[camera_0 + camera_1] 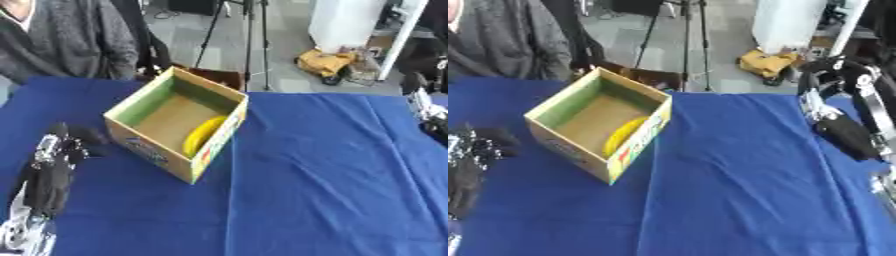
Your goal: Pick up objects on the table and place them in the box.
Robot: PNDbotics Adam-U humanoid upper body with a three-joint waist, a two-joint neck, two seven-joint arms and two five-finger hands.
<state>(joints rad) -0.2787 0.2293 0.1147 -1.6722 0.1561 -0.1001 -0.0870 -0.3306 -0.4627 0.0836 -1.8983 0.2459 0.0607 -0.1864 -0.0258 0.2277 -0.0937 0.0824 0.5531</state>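
A yellow banana (203, 135) lies inside the open cardboard box (140, 102) on the blue table (332, 175) — against its right wall. Left of the box, the left hand (54, 172) rests empty, fingers relaxed. Right of it, the right hand (846, 136) hangs — finger state unclear.

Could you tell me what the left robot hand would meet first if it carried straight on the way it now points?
Probably the box: the left robot hand points up-table beside its near-left wall, though depth is unclear.
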